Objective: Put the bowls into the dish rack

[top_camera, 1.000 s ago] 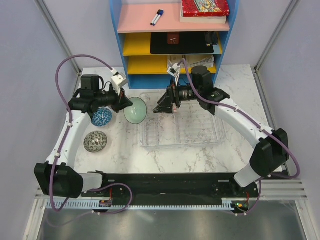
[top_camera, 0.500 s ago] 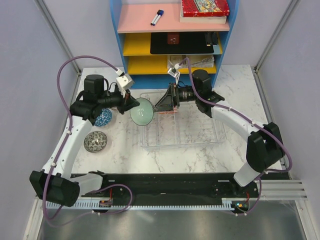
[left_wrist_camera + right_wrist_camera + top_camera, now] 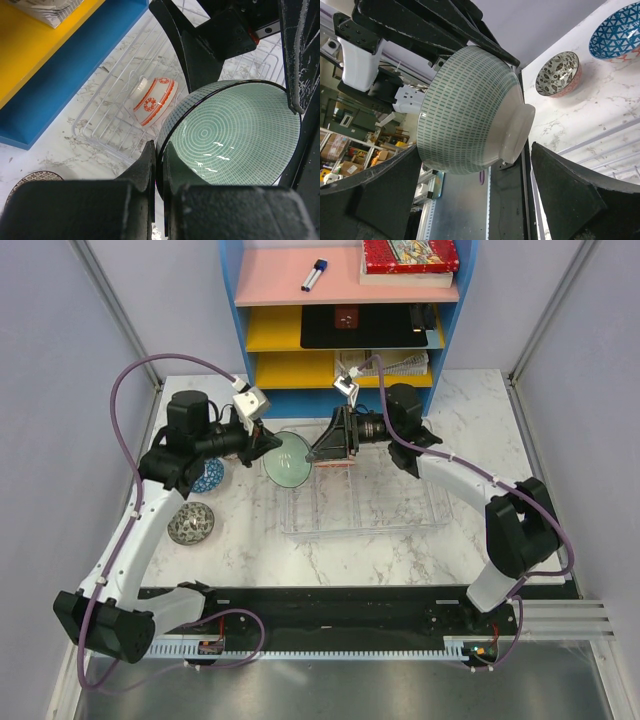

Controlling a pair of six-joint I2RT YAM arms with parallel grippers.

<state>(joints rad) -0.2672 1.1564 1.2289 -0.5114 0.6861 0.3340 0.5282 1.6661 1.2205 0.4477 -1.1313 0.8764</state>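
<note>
Two bowls rest on the marble table [image 3: 300, 550] to the left of the dish rack [image 3: 420, 510], both upright: the speckled bowl [image 3: 190, 523] well out from the rack's left side, and the blue bowl [image 3: 210, 478] a little farther back and closer to the rack, partly hidden from above. Next comes the left gripper [image 3: 159, 165], whose fingers [image 3: 145, 165] are pinched tight on the rim of the grey-green bowl [image 3: 288, 460]. It holds that bowl tipped on edge in the air over the rack's far-left corner, with the ringed inside facing the left wrist camera. From the rack side, the right gripper [image 3: 476, 147] faces the bowl's foot with its jaws spread wide, one finger on either side of the bowl. Whether either finger touches the bowl cannot be told. Below, inside the rack near that same far-left corner, the orange-red and white bowl [image 3: 155, 100] lies tilted against the ribs. Behind the rack stands the blue shelf unit [image 3: 300, 400].
</note>
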